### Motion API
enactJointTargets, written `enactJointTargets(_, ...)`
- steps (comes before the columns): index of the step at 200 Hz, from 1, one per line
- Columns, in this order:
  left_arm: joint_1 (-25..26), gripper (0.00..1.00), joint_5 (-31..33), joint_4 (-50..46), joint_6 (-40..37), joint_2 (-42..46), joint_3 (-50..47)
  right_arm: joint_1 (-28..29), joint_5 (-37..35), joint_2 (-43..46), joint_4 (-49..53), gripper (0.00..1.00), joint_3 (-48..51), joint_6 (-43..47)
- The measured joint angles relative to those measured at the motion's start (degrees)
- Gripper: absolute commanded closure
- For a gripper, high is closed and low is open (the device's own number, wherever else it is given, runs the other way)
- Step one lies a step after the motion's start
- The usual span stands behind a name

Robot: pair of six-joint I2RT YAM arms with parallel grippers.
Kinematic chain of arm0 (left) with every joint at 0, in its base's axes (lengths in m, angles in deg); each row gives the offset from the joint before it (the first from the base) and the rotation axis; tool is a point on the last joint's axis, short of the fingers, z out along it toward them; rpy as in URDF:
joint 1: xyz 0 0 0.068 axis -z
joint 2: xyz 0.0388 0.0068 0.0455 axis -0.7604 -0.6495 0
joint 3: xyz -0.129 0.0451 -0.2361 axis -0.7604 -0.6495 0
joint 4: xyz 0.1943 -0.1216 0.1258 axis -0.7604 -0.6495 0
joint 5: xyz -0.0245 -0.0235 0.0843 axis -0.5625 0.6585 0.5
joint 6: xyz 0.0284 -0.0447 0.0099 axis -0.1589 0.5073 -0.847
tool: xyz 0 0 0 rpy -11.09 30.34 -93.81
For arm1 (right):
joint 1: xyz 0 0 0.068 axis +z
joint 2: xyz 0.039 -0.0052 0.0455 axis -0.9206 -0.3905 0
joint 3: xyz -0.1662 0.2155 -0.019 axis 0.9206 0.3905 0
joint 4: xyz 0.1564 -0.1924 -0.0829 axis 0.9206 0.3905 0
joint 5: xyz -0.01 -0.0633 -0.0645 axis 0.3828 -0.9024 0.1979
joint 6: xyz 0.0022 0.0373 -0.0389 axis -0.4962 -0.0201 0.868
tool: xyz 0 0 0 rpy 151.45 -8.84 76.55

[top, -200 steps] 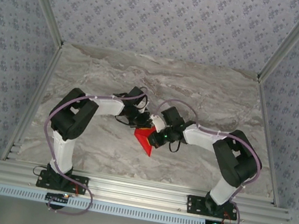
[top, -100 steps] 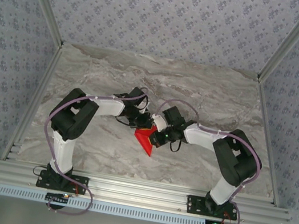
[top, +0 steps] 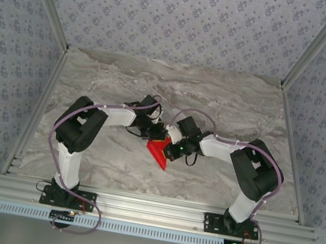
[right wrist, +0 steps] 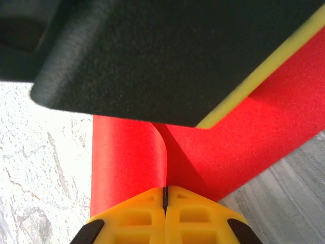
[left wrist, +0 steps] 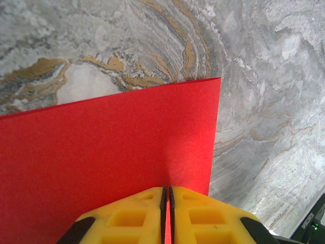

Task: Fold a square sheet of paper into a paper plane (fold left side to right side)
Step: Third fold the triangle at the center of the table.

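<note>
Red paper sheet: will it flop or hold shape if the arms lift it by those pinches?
Probably floppy: the thin bright red paper sheet curls into the right gripper. Likely light: the left gripper holds a flat span from one edge pinch. May slide easily on the smooth marble table.

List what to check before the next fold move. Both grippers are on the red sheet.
1. Left gripper shut on the red sheet: ok.
2. Right gripper shut on the sheet's edge: ok.
3. Fold lying flat: not ok, a layer bows up just ahead of the right gripper.
4. Edges lined up: cannot tell, both wrists cover most of the sheet from above.
5. Room between the grippers: not ok, the left one sits close over the right one.
</note>
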Motion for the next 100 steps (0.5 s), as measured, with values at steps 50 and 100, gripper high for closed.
enactJointTargets(50,0.0,0.88,0.0,0.0,0.0,0.0,0.0,0.5,0.4,0.0,-0.9,1.00,0.3,-1.5)
enactJointTargets(100,0.2,0.88,0.0,0.0,0.0,0.0,0.0,1.3,0.4,0.1,-2.1,1.00,0.9,-2.6)
